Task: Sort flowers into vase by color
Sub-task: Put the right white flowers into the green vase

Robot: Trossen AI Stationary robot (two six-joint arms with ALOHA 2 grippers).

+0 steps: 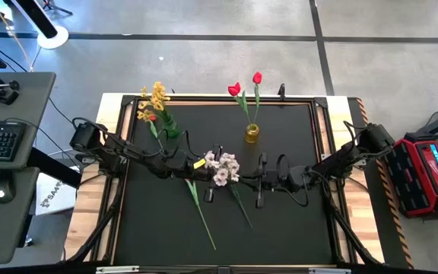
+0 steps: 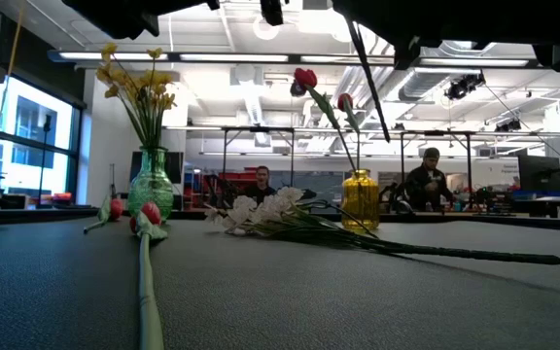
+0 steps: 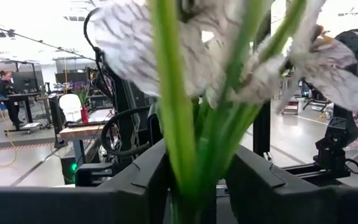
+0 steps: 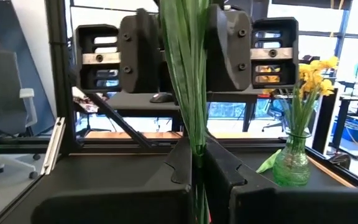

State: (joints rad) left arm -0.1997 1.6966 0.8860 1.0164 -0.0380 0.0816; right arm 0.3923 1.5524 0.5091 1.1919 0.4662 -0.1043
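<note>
A white flower spray (image 1: 223, 167) hangs in the air over the table's middle, blossoms up, between my two grippers, which face each other. My left gripper (image 3: 194, 186) is open around its green stems, and my right gripper (image 4: 197, 168) is shut on the same stems lower down. A second white spray (image 2: 261, 209) lies flat on the mat beneath them. A red tulip (image 2: 149, 214) also lies there, its stem (image 1: 201, 207) toward the near edge. The green vase (image 1: 170, 129) holds yellow flowers. The yellow vase (image 1: 251, 134) holds two red tulips. My left gripper has the spray's bundled stems (image 3: 188, 155) between its two open fingers, just under the blossoms. The fingers come level from the table's left and lie across the upright stems. My right gripper pinches the same stems (image 4: 196, 146) lower down, coming level from the table's right. The spray stands upright, clear of the mat.
Another red flower head (image 1: 150, 117) lies beside the green vase at the far left. A loose stem (image 1: 242, 207) runs toward the near edge. The raised frame (image 1: 322, 114) borders the black mat. Two people (image 2: 431, 175) stand in the room behind.
</note>
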